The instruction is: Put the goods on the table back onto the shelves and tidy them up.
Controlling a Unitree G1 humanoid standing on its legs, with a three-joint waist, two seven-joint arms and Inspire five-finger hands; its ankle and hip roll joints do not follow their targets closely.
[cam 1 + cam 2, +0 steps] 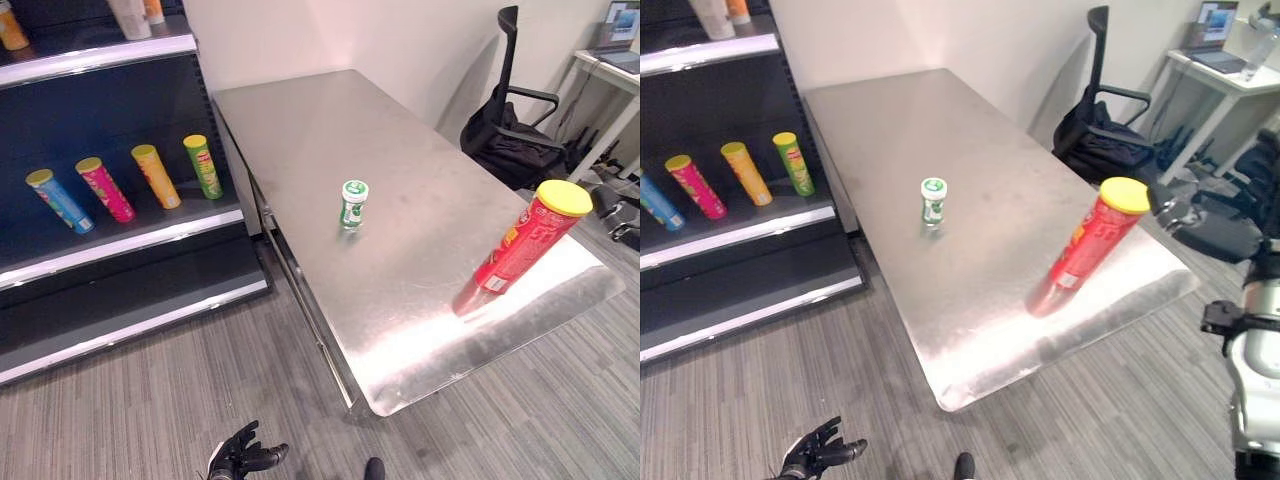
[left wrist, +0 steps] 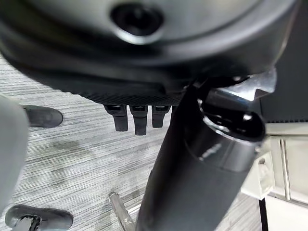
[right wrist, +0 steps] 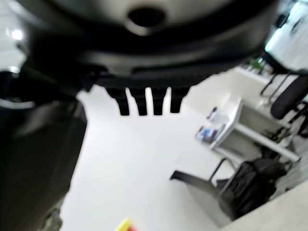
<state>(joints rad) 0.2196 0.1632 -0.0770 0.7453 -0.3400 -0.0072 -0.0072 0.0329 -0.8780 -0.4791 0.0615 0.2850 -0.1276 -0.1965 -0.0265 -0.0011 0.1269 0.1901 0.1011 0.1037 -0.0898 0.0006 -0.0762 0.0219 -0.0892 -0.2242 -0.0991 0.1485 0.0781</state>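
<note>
A red chip can (image 1: 525,243) with a yellow lid stands near the front right corner of the steel table (image 1: 330,120). A small green and white bottle (image 1: 354,203) stands upright at the table's middle. To the left, the dark shelf (image 1: 120,245) holds a blue can (image 1: 60,200), a pink can (image 1: 105,189), an orange can (image 1: 156,176) and a green can (image 1: 203,166), all standing in a row. My left hand (image 1: 243,455) hangs low over the floor in front of the table, fingers (image 2: 134,118) spread and holding nothing. My right hand's fingers (image 3: 144,103) are straight and hold nothing; the can's yellow lid (image 3: 124,224) shows beyond them.
The upper shelf board (image 1: 100,52) carries a few bottles. A black office chair (image 1: 515,110) with a dark bag stands past the table's right side. A white desk (image 1: 615,70) with a laptop is at the far right. Grey carpet lies between shelf and table.
</note>
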